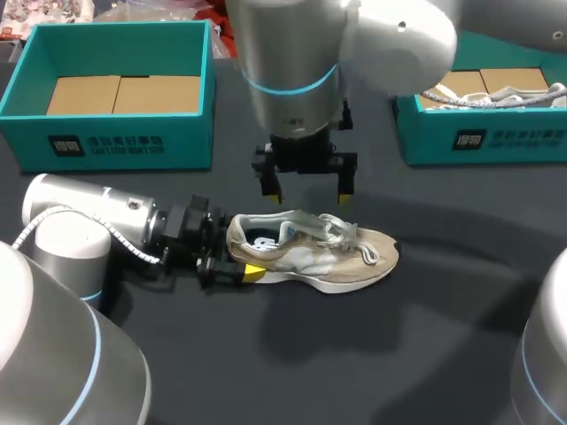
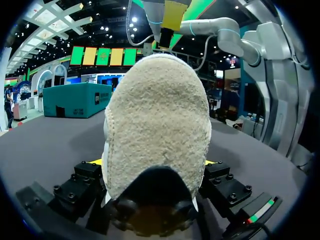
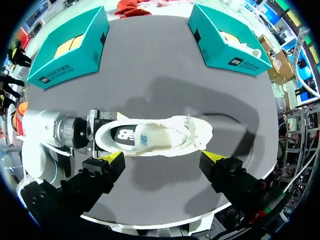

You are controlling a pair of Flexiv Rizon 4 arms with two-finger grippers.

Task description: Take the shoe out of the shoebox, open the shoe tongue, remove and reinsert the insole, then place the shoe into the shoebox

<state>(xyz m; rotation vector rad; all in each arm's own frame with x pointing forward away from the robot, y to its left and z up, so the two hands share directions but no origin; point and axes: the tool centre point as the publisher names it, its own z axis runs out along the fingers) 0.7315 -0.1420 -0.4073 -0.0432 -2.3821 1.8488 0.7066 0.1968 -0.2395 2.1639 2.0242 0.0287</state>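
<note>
Beige suede is showing along the side of the shoe point(image 1: 312, 254), which is sitting on its sole on the dark table point(image 1: 399, 354), well out of the empty shoebox point(image 1: 115, 133) behind it. The left gripper point(image 1: 235, 257) is lying low, almost flat to the tabletop, and its yellow-tipped fingers are clamping the heel from both sides. This looks meant to anchor the shoe so it is not sliding or tipping while the other arm is working inside it. In the left wrist view the fuzzy heel is filling the space between the fingers.

The right gripper point(image 1: 309, 195) is hanging straight down over the shoe's opening. Its fingers point(image 3: 112, 163) are spread wide and touching nothing, one by the heel end and one by the toe end. From there the insole point(image 3: 126, 135) is showing through the collar, and the laces point(image 1: 341, 232) are lying loose over the tongue. Judging by this, the right arm is lining up to reach into the opening, with the insole work not yet finished
</note>
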